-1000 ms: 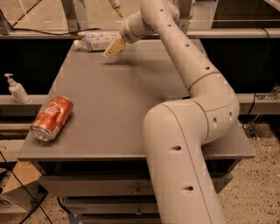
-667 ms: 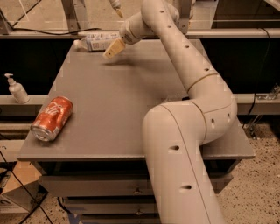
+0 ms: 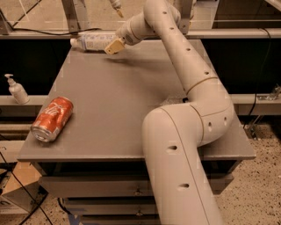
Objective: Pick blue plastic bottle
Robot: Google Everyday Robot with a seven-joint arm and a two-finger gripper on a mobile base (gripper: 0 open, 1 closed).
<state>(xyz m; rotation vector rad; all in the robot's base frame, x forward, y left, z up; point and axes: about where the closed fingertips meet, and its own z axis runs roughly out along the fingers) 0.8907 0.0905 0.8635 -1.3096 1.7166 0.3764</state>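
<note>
The blue plastic bottle [image 3: 91,41] lies on its side at the far left edge of the grey table [image 3: 109,101], its white cap pointing left. My gripper [image 3: 115,27] is at the bottle's right end, reaching in from the right. One tan fingertip [image 3: 113,46] sits in front of the bottle's end and the other [image 3: 117,8] is hidden from view. The jaws are open and hold nothing. Whether a finger touches the bottle cannot be told.
A red soda can [image 3: 52,118] lies on its side near the table's front left corner. A white pump dispenser bottle [image 3: 17,90] stands on a ledge left of the table. My arm [image 3: 193,88] crosses the table's right half. A rail runs behind the table.
</note>
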